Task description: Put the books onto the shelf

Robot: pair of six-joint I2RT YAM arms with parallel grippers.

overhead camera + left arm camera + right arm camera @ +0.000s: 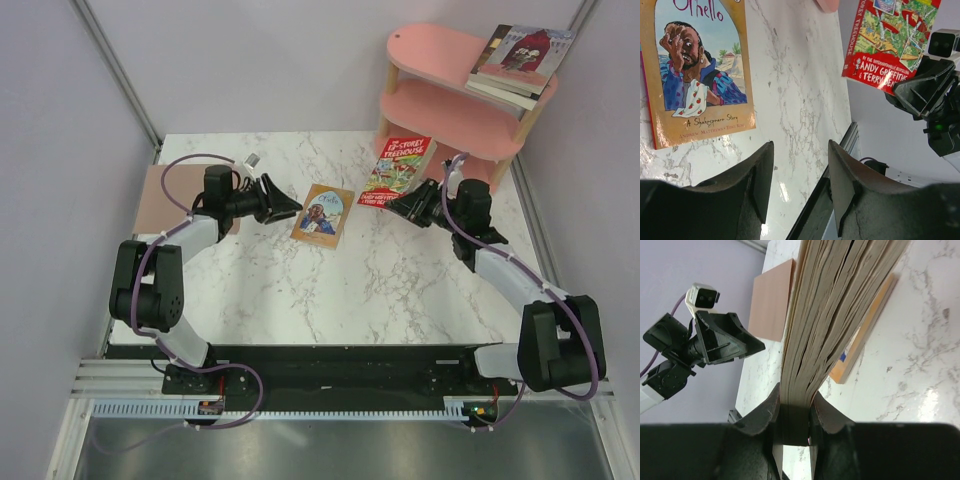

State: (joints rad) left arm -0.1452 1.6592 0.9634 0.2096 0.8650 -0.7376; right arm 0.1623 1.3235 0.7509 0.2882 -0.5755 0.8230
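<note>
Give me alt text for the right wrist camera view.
The right gripper clamps a paperback seen edge-on, its pages fanning upward. Beyond it, a tan book and a brown mat lie on the marble table, and the left gripper hovers.

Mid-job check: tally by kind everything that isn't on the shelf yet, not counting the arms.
Books: 2 (red book clamped in the right gripper, tan book flat on the table)
Mats: 1 (brown mat at the table's left edge)
Total: 3
</note>
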